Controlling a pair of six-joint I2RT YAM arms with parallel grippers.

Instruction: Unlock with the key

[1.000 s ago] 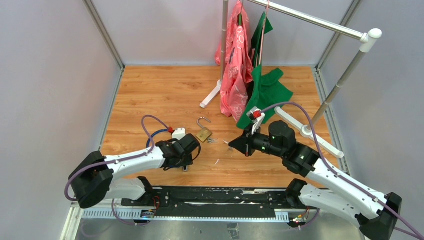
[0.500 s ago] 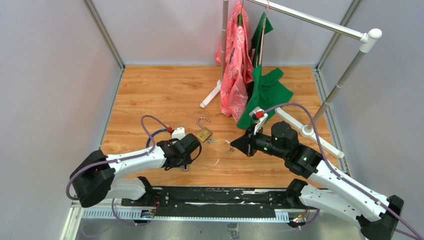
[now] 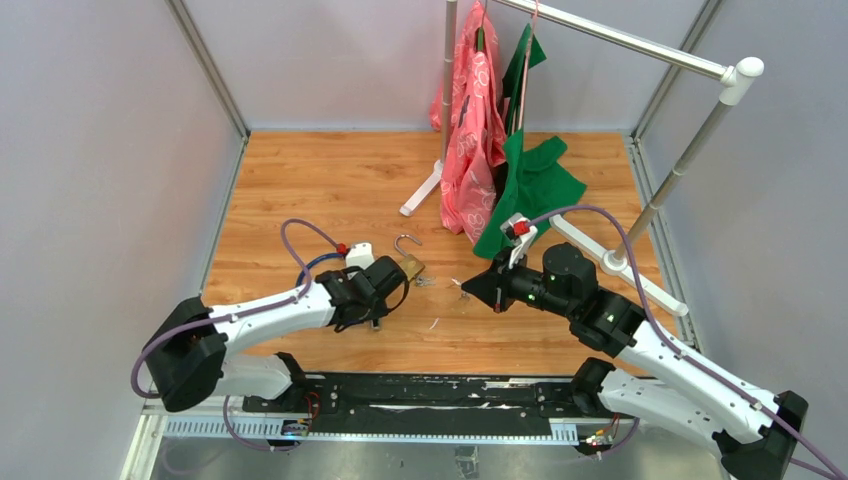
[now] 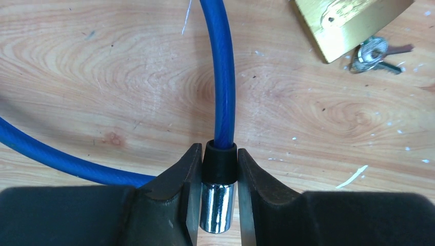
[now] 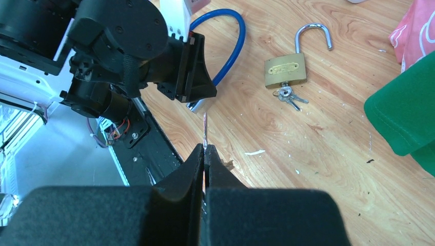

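Note:
My left gripper (image 4: pixel 218 174) is shut on the black collar and chrome end piece (image 4: pixel 217 207) of a blue cable (image 4: pixel 220 77), held low over the wood. In the top view the left gripper (image 3: pixel 374 320) sits just left of a brass padlock (image 3: pixel 407 266) with its shackle swung open. A small bunch of keys (image 4: pixel 372 51) lies at the padlock's (image 4: pixel 349 20) base. My right gripper (image 5: pixel 204 154) is shut on a thin silver key (image 5: pixel 205 128) seen edge-on, pointing toward the left gripper. The right gripper (image 3: pixel 468 290) hovers right of the padlock (image 5: pixel 285 70).
A clothes rack (image 3: pixel 620 40) with a pink garment (image 3: pixel 472 130) and a green garment (image 3: pixel 530 185) stands at the back right, its white feet (image 3: pixel 420 192) on the wooden table (image 3: pixel 320 180). Grey walls close in both sides. A black rail (image 3: pixel 430 392) runs along the near edge.
My left gripper has shifted slightly up and right toward the padlock, carrying the cable end. The right gripper has hardly moved.

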